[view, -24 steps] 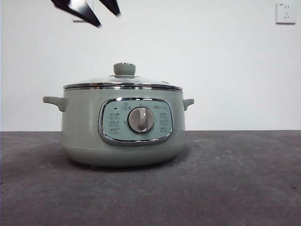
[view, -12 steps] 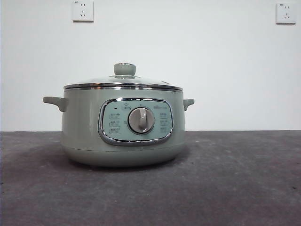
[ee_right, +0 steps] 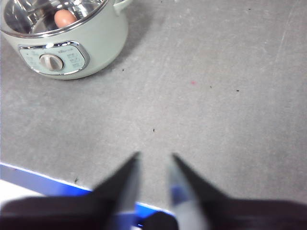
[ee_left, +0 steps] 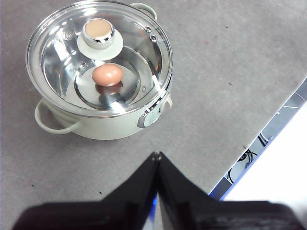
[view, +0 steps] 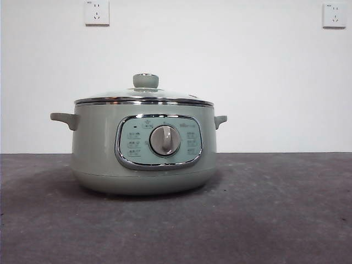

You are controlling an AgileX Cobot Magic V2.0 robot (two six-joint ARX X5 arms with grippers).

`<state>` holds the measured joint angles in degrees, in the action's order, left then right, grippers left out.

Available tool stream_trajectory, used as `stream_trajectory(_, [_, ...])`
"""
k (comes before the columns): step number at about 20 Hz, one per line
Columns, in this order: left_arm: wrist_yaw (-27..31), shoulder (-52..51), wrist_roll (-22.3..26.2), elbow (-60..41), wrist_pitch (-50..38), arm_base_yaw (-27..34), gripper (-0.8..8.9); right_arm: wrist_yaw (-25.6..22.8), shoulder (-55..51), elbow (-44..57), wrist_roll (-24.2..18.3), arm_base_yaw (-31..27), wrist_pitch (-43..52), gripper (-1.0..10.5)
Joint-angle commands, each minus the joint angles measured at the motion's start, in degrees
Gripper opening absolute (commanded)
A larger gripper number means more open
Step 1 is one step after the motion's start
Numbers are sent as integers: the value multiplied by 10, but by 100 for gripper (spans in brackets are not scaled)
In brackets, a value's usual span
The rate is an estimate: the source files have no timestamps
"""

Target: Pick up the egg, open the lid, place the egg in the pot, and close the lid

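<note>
The black jaws that hung at the top of the front view a second ago have gone from it, and nothing else has moved. The left gripper (ee_left: 157, 155) hangs high above the grey bench (ee_left: 230, 72) with its jaws pressed together, well apart from the pot (ee_left: 103, 122); the right gripper (ee_right: 154, 155) hovers off to the pot's side, jaws slightly apart. The egg (ee_left: 107, 75) lies inside the pot under the closed lid (ee_left: 139, 57).
</note>
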<state>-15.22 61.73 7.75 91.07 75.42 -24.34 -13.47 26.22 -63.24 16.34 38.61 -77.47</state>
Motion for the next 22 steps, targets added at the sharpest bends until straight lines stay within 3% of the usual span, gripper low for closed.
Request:
stream_trajectory(1, [-2, -1, -3, 0, 0, 1, -4, -1, -2, 4, 19, 0, -5, 2])
stream_trajectory(18, [17, 7, 3, 1, -32, 0, -3, -1, -2, 4, 19, 0, -6, 2])
stream_trajectory(20, [17, -4, 41, 1, -55, 15, -3, -1, -2, 4, 19, 0, -6, 2])
stream_trajectory(22, [11, -32, 63, -12, -133, 46, -3, -1, -2, 4, 19, 0, -6, 2])
